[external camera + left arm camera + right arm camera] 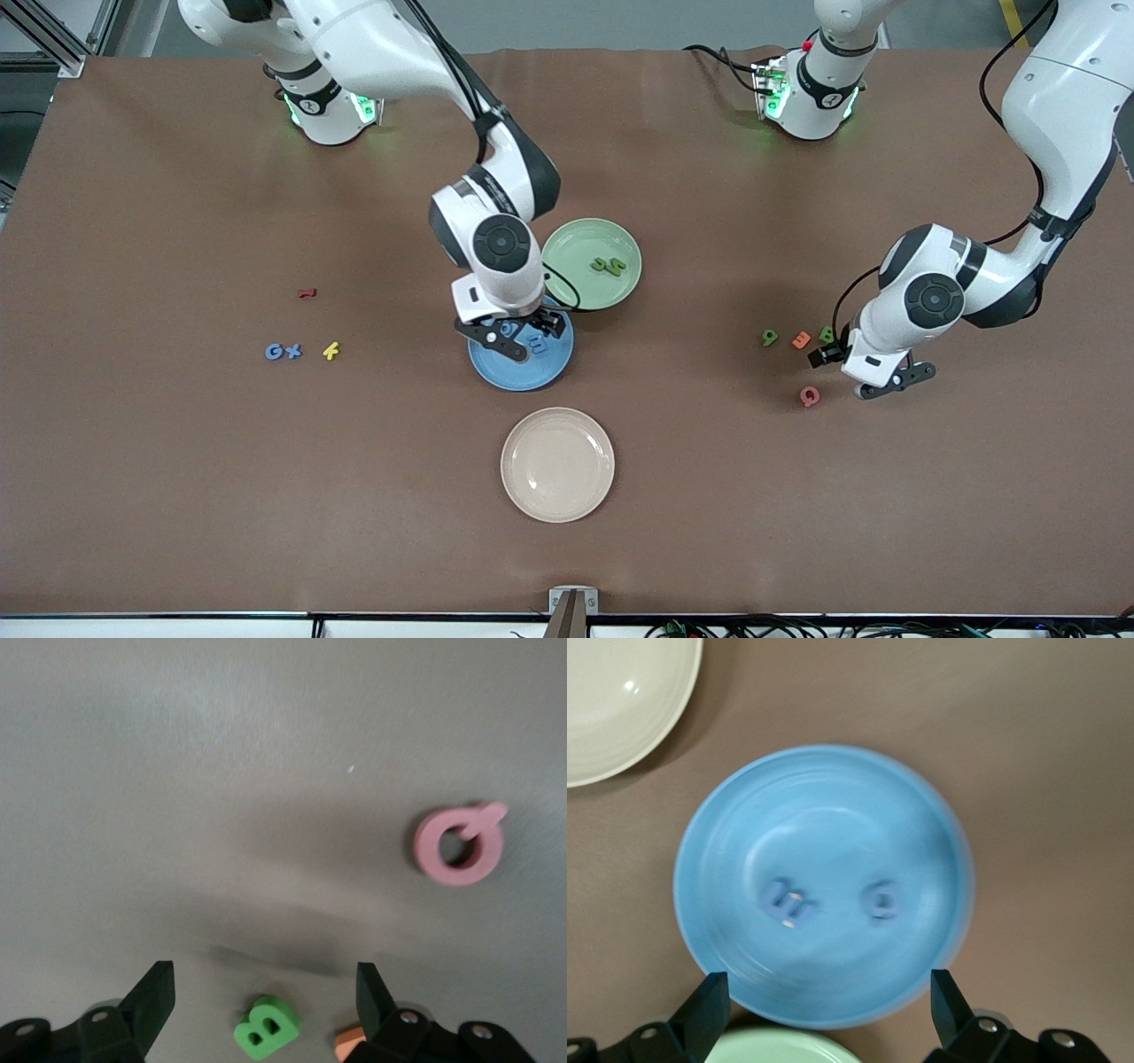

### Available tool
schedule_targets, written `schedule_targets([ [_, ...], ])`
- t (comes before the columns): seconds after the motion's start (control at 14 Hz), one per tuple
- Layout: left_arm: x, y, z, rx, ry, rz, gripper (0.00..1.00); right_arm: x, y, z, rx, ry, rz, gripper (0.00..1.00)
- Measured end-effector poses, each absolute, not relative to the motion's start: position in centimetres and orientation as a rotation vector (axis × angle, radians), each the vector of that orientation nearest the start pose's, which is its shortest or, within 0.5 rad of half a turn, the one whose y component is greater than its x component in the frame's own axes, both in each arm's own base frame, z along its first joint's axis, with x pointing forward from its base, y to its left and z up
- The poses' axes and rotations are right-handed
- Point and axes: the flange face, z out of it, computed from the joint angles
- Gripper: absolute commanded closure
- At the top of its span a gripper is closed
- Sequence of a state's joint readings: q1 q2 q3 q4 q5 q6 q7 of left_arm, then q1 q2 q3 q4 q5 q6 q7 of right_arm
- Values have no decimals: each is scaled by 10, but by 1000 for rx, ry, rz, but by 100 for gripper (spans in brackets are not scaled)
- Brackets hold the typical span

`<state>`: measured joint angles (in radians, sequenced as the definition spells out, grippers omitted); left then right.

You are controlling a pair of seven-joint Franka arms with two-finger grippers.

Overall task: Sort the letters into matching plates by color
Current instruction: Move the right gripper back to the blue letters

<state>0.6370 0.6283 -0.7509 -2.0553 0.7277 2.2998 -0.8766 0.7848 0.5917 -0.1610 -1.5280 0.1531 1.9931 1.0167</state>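
Front view: right gripper hangs over the blue plate; left gripper hangs beside a green letter.

Left wrist view: fingers spread, green letter between, empty.

Right wrist view: fingers spread, two blue letters in the plate below.

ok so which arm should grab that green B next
The left. Its tool hangs open straight over the green B, beside the orange letter. The right tool is open over the blue plate, near the middle of the table.
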Motion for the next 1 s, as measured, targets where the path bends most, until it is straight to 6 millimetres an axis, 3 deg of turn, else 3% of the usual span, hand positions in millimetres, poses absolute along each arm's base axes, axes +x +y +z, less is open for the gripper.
schedule_targets([
  [0.21, 556, -58, 183, -2973, -385, 119, 18, 567, 349, 374, -3135, 581, 301, 0],
  [0.36, 550, -51, 182, -2965, -394, 128, 19, 582, 292, 394, -3130, 486, 352, 0],
  [0.57, 542, -39, 181, -2981, -422, 139, 22, 599, 199, 391, -3108, 301, 407, 0],
  [0.78, 536, -46, 182, -3001, -403, 142, 23, 613, 105, 371, -3090, 150, 413, 0],
  [1.0, 535, -55, 185, -3015, -350, 136, 24, 617, 38, 344, -3108, 32, 328, 0],
])
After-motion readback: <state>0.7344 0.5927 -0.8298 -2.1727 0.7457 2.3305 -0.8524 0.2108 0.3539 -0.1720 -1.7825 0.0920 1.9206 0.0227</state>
